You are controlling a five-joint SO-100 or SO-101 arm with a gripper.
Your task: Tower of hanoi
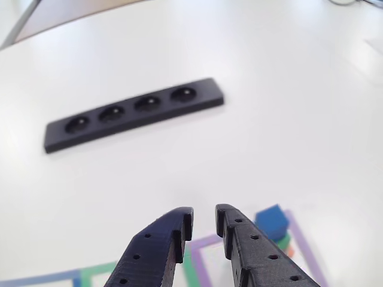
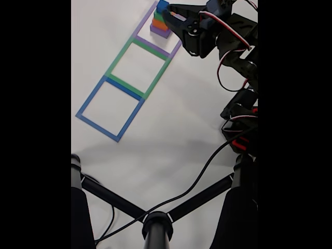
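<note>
The surface (image 2: 155,135) is plain white. The stacked blocks run purple block (image 2: 160,32), orange block (image 2: 158,25), green block (image 2: 158,17), blue cube (image 2: 162,6). Tape outlines (image 2: 136,62) are purple, green and blue. The bar (image 1: 134,113) and the end effector (image 1: 204,222) are matte black.

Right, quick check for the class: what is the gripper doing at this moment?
Gripper: open, holding nothing, beside the blue cube atop the stack.

Gripper-mounted close view; high fixed view shares block stack (image 2: 161,24).
</note>
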